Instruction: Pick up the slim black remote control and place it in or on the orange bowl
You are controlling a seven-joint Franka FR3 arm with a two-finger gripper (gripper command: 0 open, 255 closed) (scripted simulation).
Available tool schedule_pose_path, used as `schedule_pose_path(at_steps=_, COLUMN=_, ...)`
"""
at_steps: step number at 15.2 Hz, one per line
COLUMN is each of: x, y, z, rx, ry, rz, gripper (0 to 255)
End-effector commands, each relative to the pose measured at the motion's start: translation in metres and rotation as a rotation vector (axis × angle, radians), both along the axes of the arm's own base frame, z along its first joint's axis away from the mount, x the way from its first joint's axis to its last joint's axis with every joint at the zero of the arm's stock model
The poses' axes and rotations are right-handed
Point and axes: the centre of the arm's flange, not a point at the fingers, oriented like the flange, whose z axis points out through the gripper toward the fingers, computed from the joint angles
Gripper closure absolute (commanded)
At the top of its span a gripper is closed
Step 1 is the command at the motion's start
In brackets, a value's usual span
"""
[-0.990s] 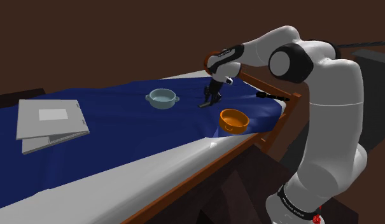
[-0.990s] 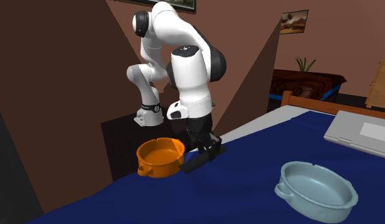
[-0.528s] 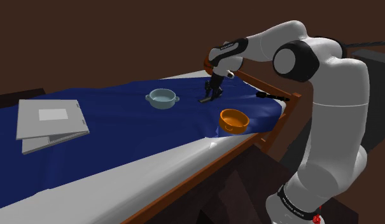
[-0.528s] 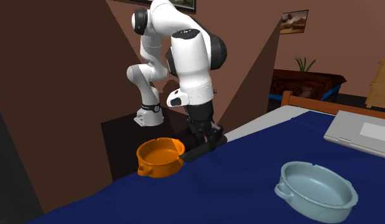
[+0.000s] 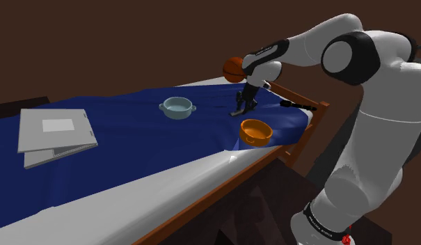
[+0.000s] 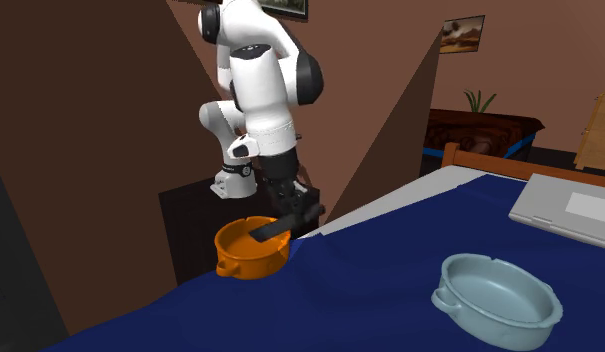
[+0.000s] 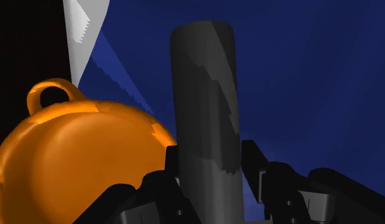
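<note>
The slim black remote (image 7: pixel 203 83) is clasped between my gripper's (image 7: pixel 210 162) fingers, sticking out past the fingertips. In the second exterior view my gripper (image 6: pixel 296 214) holds the remote (image 6: pixel 269 230) lifted off the blue bedspread, its free end over the orange bowl's (image 6: pixel 252 250) rim. In the shoulder view my gripper (image 5: pixel 242 104) hangs just behind the orange bowl (image 5: pixel 256 130), which sits near the bed's corner. The wrist view has the orange bowl (image 7: pixel 70 165), with its loop handle, right beside the remote.
A pale blue-grey bowl (image 5: pixel 177 107) (image 6: pixel 500 298) stands on the blue bedspread (image 5: pixel 132 139). A grey flat folder-like thing (image 5: pixel 56 131) lies at the shoulder view's left. A small black object (image 5: pixel 297 104) rests on the wooden bed frame corner. The bed edge drops off past the orange bowl.
My gripper has lifted the remote off the bedspread and carried it toward the orange bowl, rightward in the shoulder view and leftward in the second exterior view.
</note>
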Motion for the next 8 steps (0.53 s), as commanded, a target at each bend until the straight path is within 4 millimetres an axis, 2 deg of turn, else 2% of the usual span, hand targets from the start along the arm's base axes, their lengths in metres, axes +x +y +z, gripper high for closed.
schedule_pose_path(at_steps=1, x=-0.027, y=-0.003, z=-0.003, rx=0.0, ry=-0.001, rz=0.001, gripper=255)
schedule_pose_path(at_steps=7, x=-0.105, y=-0.019, z=-0.008, rx=0.0, ry=-0.001, rz=0.001, gripper=255)
schedule_pose_path(at_steps=8, x=-0.107, y=-0.019, z=-0.008, rx=0.0, ry=-0.001, rz=0.001, gripper=255)
